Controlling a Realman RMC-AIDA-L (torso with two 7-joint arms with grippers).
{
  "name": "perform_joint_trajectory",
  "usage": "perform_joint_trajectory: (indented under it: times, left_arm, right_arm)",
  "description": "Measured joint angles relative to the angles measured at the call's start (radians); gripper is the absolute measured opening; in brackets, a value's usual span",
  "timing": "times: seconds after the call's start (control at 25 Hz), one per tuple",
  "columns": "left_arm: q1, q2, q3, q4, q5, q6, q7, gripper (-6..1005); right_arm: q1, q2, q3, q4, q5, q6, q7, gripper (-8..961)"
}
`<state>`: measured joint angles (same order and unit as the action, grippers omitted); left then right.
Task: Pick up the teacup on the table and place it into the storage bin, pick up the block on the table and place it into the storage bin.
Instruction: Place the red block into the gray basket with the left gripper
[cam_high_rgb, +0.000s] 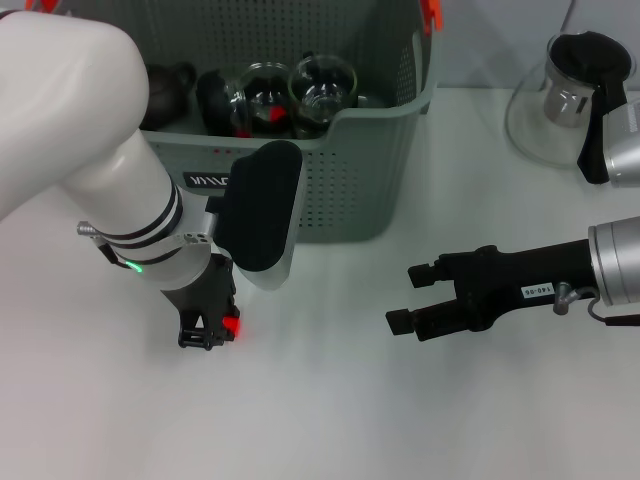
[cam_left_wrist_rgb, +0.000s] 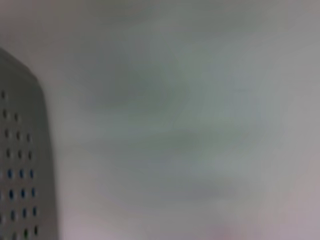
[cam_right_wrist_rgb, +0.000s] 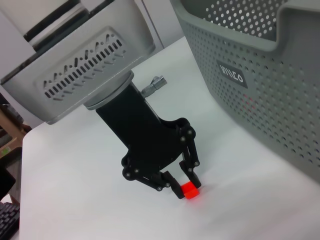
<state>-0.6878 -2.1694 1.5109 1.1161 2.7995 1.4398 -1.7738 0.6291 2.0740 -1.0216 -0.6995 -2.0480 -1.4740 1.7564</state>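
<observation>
Table (cam_high_rgb: 330, 420): white, bearing all items below.

Bin (cam_high_rgb: 370, 170): grey-green, perforated, at the far side of the table; orange clip (cam_high_rgb: 432, 12) on its right rim, black label on its front wall. Inside, dark teapots and clear glass teacups (cam_high_rgb: 322, 85), packed close together.

Block (cam_right_wrist_rgb: 190, 191): small, red, resting on the table in front of the bin's left part, well clear of its wall.

Left gripper (cam_right_wrist_rgb: 184, 186): pointed straight down at the table, fingers drawn in around the block, pads touching it on both sides; block not lifted.

Right gripper (cam_high_rgb: 412, 295): low over the table at the right, aimed toward the left gripper, jaws apart, holding nothing.

Glass pot (cam_high_rgb: 570, 95): black lid and handle, far right corner, apart from the bin.
</observation>
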Motion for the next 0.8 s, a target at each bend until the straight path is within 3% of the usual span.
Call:
perform_joint_trajectory:
  times: [0.52,0.68,0.8]
  left_arm:
    - [-0.006,0.001,-0.014,0.02,0.003,0.018,-0.006,194]
    - [0.003,0.0,-0.029,0.086,0.003,0.055,-0.026,193]
    - [0.008,0.0,-0.113,0.187,-0.022,0.158,-0.03,193]
  right_arm:
    - [-0.007,0.0,0.0,-0.001,0.004,0.0,-0.003,941]
    - [-0.01,-0.001,0.0,-0.003,0.004,-0.001,-0.003,941]
    - [-0.011,-0.003,0.0,-0.005,0.005,-0.006,-0.003,941]
